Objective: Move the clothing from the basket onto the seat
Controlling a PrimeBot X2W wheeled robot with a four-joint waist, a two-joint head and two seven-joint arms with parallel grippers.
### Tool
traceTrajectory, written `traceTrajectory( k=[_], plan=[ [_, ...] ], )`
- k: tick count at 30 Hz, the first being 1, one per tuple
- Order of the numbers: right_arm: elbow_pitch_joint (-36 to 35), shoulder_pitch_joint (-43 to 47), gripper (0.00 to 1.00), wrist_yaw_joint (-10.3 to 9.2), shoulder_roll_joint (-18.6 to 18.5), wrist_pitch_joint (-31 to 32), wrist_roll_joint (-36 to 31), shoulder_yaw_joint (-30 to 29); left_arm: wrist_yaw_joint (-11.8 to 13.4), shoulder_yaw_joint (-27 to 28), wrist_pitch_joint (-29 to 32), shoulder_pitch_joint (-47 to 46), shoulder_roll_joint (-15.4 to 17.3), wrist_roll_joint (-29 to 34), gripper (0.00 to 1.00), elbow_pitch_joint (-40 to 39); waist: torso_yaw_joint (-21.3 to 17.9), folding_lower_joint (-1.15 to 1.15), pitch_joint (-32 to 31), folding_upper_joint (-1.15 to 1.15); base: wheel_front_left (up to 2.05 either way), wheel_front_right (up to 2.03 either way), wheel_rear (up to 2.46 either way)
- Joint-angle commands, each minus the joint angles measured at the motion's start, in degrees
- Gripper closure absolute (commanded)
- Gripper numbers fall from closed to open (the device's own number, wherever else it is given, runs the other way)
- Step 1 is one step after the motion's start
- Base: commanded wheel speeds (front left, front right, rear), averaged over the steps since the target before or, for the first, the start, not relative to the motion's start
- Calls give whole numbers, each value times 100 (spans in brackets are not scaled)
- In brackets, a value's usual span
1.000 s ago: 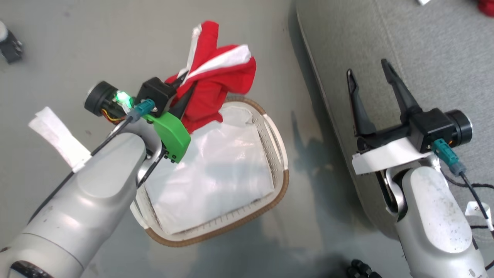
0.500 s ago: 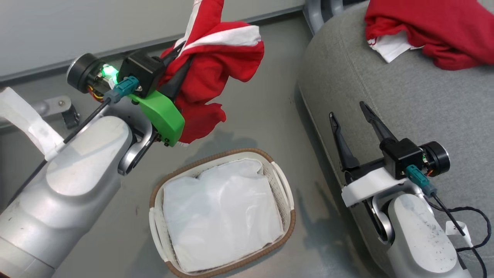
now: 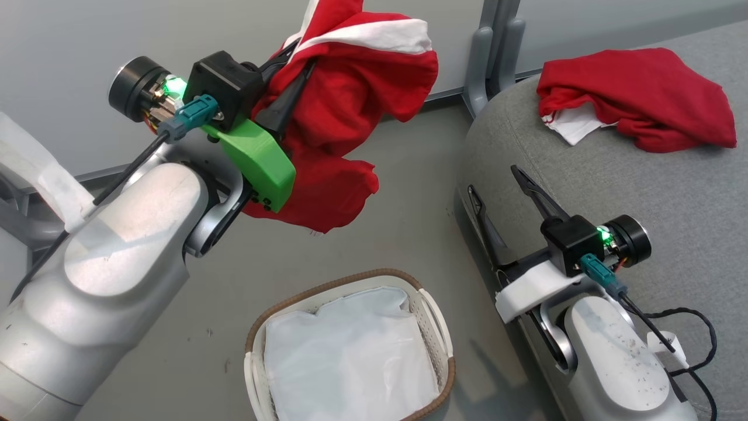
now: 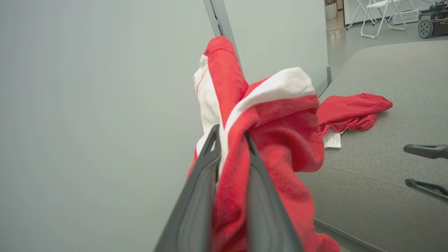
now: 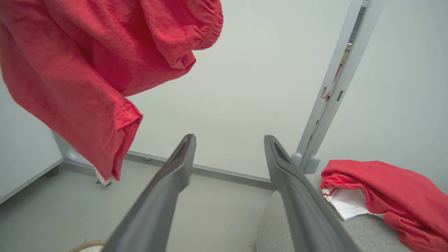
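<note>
The left end effector (image 3: 290, 79) is clenched on a bright red, white-striped fabric garment (image 3: 356, 117), in the air between the oval white plastic basket (image 3: 432, 316) and the large grey woven seat (image 3: 643, 199) — it should pass well over the seat edge before releasing. The right end effector (image 3: 494, 180) is released.

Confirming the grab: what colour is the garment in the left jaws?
Red garment with white stripes; left wrist view.

Looks like a robotics lab or test bay, not a home: bare grey floor (image 3: 409, 234), plain partition panels (image 4: 87, 105) on metal posts (image 3: 486, 58) behind the sofa (image 3: 643, 193), folding chairs (image 4: 379, 4) further back past it.
</note>
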Motion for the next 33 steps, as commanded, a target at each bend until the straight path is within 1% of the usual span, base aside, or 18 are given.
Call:
traceTrajectory(
  k=[1, 7, 11, 20, 27, 33],
  plan=[
    [32, -87, 0, -8, -18, -13, 50, 50, 47, 7, 13, -19, -36, -35, 100, -43, 75, 1, -96, 0, 0, 0, 0],
    [195, -426, 0, -8, -18, -12, 322, 282, 45, -43, 0, 89, -156, -112, 100, -119, 185, 1, -158, 0, 0, 0, 0],
    [411, -709, 0, -8, -19, -13, 686, 491, 33, -91, -32, 136, -259, -156, 100, -123, 263, 1, -189, 0, 0, 0, 0],
    [832, -1339, 0, -8, -18, -12, 1157, 935, -8, -218, -94, 230, -436, -200, 100, -97, 391, 1, -257, 0, 0, 0, 0],
    [928, -1596, 0, -8, -20, -12, 1358, 944, -53, -322, -136, 321, -517, -241, 100, -80, 459, 1, -343, 0, 0, 0, 0],
    [1226, -1664, 0, -8, -17, -13, 1151, 753, -53, -376, -136, 400, -539, -272, 100, -121, 514, 1, -413, 0, 0, 0, 0]
  ],
)
